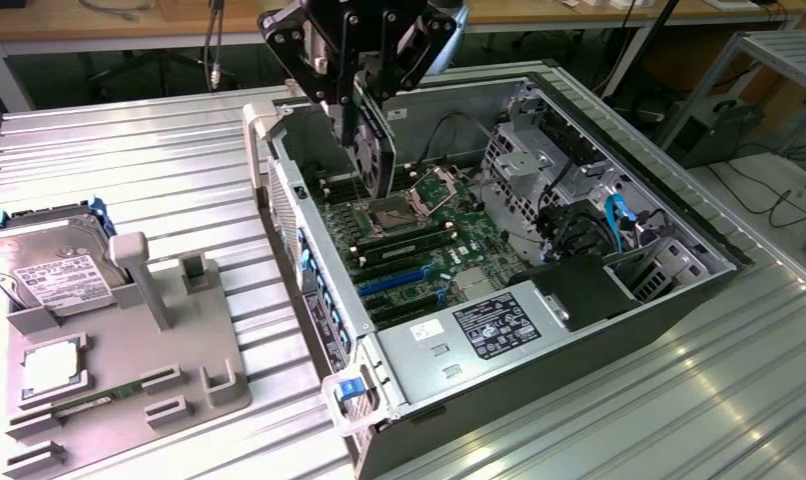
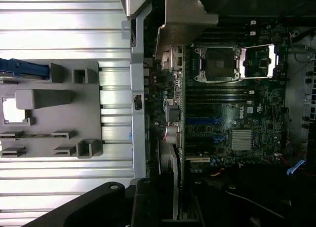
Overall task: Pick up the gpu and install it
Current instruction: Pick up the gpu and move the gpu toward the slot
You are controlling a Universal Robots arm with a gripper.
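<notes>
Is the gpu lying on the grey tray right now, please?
No, the gripper holds the gpu upright over the computer case, away from the tray.

Bright glare on ribbed table (image 2: 59,24), shadowed case (image 1: 603,370) interior

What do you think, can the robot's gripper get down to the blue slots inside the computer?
Probably yes. The case is open on top, the gripper hangs over the board holding the gpu, and nothing lies across the blue slots.
</notes>
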